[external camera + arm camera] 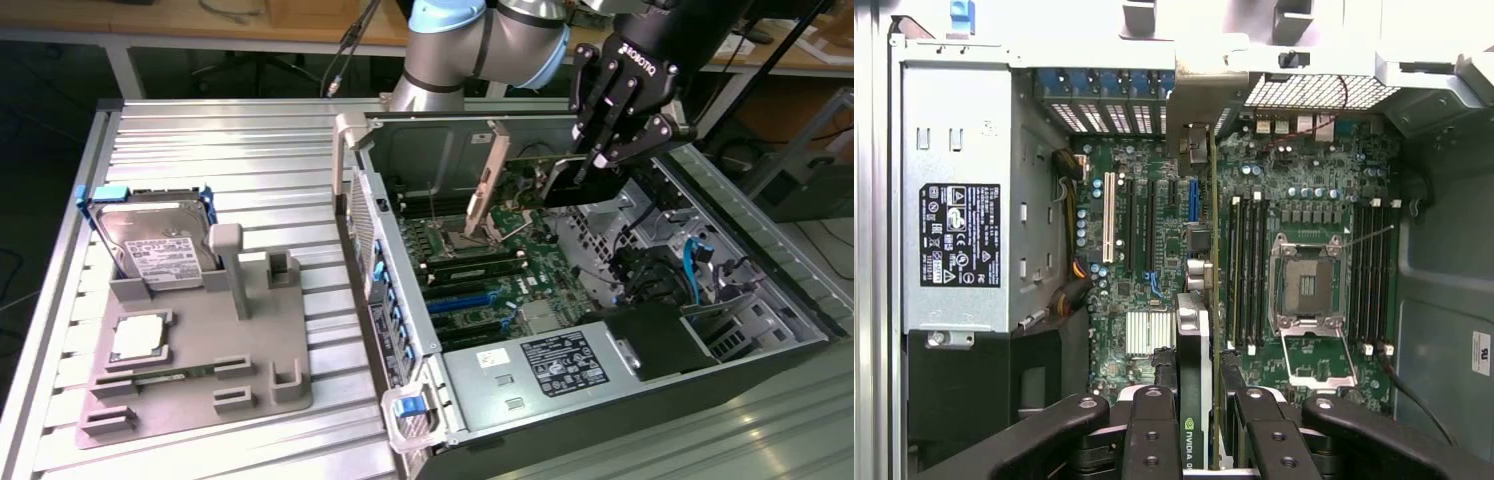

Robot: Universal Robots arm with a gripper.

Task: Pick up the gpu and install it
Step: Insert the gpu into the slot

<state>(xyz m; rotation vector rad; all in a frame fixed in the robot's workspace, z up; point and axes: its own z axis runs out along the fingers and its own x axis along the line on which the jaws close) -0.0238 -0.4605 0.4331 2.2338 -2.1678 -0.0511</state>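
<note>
Left: silver hard drive with white label upright in grey plastic fixture | middle: open black computer case, green motherboard | right: black ROBOTIQ gripper, jaws pinching thin dark NVIDIA-marked gpu card above the motherboard.

black gpu, black gripper, green motherboard

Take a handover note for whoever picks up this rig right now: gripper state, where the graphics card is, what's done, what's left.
Gripper: shut on the gpu, a thin dark circuit card with a pale metal bracket strip at one end.
Location: card held on edge above the green motherboard, inside the open grey metal computer case.
Done: card picked up and brought over the case.
Left: it does not look seated in a slot yet.
</note>
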